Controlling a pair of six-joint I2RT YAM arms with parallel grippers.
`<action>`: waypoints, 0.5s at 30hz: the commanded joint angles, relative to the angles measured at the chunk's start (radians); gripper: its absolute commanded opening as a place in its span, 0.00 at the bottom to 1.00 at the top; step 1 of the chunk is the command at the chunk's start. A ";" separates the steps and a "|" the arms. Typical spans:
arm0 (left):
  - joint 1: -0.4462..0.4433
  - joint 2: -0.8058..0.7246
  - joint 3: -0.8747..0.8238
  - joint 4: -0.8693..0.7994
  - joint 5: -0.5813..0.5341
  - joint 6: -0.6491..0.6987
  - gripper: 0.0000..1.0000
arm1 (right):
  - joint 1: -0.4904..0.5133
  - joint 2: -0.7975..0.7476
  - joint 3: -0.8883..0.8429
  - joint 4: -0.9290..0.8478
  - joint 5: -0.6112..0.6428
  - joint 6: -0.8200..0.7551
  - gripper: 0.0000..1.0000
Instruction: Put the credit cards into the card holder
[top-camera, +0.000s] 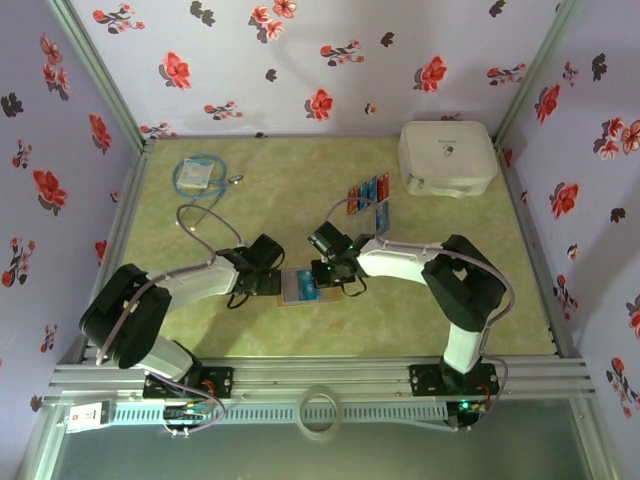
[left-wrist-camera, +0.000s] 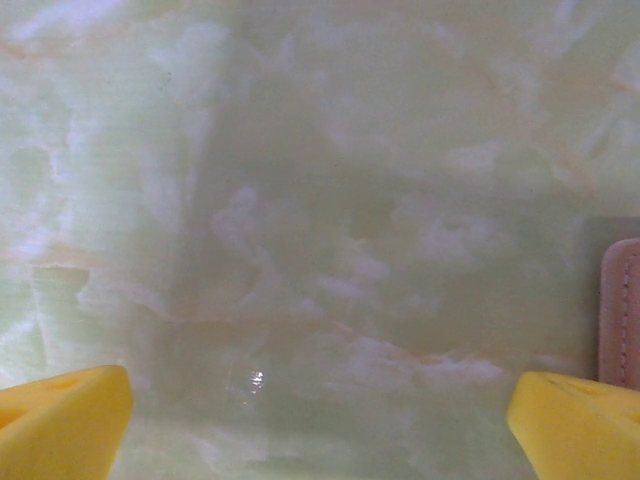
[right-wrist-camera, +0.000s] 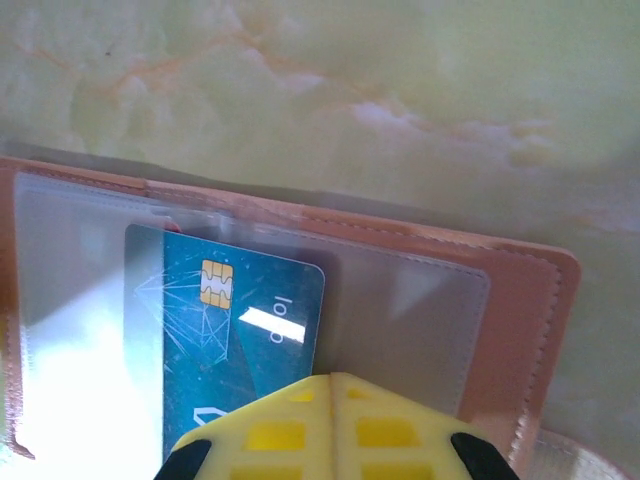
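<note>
Left arm (top-camera: 190, 285) and right arm (top-camera: 400, 258) match: white shells between bulky black joints, thin grey cables (top-camera: 195, 215) looping alongside. A green light (top-camera: 322, 266) glows near the right wrist. Left hand (left-wrist-camera: 318, 400) and right hand (right-wrist-camera: 333, 380) have yellow fingers (right-wrist-camera: 300, 402), the right's with square recesses.

The top camera sits high up behind the two arms. It looks down on the whole table (top-camera: 400, 320) from far away, with the arm bases (top-camera: 190, 383) at 6 o'clock and the back wall (top-camera: 320, 70) at 12 o'clock. The left wrist camera is very close to the table and looks down past the left gripper (left-wrist-camera: 318, 392), whose yellow tips poke in at 7 and 5 o'clock. The right wrist camera is very close too, with the right gripper (right-wrist-camera: 333, 385) at 6 o'clock. It looks at the card holder (right-wrist-camera: 520, 300) and a blue card (right-wrist-camera: 240, 320). All three views share the card holder (top-camera: 300, 288), small in the middle from the top. From the left wrist, only an edge of the card holder (left-wrist-camera: 622, 310) shows, at 3 o'clock.
</note>
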 joint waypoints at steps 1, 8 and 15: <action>-0.018 0.051 0.000 0.036 0.016 0.012 1.00 | 0.016 0.022 0.034 0.010 -0.016 0.015 0.00; -0.024 0.062 -0.001 0.045 0.018 0.010 1.00 | 0.040 0.047 0.060 0.021 -0.028 0.028 0.00; -0.030 0.067 0.000 0.051 0.018 0.007 1.00 | 0.064 0.069 0.076 0.049 -0.052 0.054 0.00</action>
